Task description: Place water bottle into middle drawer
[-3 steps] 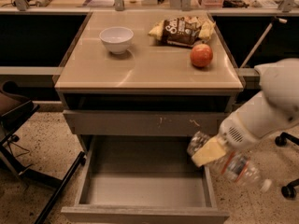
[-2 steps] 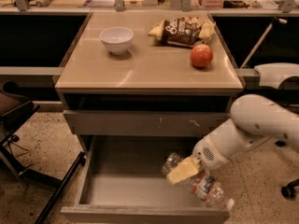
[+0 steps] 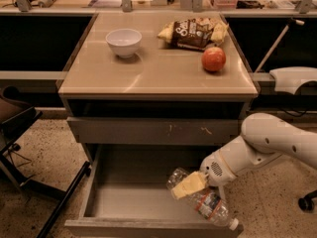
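The water bottle (image 3: 210, 206) is clear and crinkled, with a white cap at its lower right end and a blue-red label band. It lies tilted over the right front part of the open middle drawer (image 3: 129, 202), its cap end over the drawer's front right corner. My gripper (image 3: 189, 186), on the white arm coming in from the right, is shut on the water bottle's upper half, and one yellowish finger (image 3: 185, 186) lies across it. I cannot tell whether the bottle touches the drawer floor.
The shut drawer front (image 3: 153, 131) with pale scratches sits just above the open drawer. On the tabletop (image 3: 163, 76) are a white bowl (image 3: 124, 41), a chip bag (image 3: 193, 32) and a red apple (image 3: 213, 59). A dark chair (image 3: 15, 120) and its leg (image 3: 64, 202) stand at the left.
The arm has swung left and down with the water bottle, from outside the drawer's right side to over its right front part.
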`<state>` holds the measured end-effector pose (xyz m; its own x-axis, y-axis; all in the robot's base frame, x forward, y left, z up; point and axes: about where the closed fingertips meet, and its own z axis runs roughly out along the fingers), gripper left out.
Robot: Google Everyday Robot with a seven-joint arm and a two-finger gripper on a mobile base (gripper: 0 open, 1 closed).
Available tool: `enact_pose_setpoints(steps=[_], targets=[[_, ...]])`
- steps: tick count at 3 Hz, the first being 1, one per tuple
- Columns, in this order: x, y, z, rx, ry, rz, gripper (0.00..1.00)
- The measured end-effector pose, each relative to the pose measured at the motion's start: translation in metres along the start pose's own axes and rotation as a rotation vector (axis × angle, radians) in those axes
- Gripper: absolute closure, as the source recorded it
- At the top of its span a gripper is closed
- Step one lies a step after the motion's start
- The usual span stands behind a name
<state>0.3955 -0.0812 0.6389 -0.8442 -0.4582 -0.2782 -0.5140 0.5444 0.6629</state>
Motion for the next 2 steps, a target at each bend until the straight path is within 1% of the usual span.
enact_pose_setpoints(steps=[1, 2], targets=[[-0.016, -0.011, 0.028, -0.099, -0.12, -0.005, 1.0], [-0.042, -0.029, 0.062, -0.157, -0.266, 0.023, 1.0]])
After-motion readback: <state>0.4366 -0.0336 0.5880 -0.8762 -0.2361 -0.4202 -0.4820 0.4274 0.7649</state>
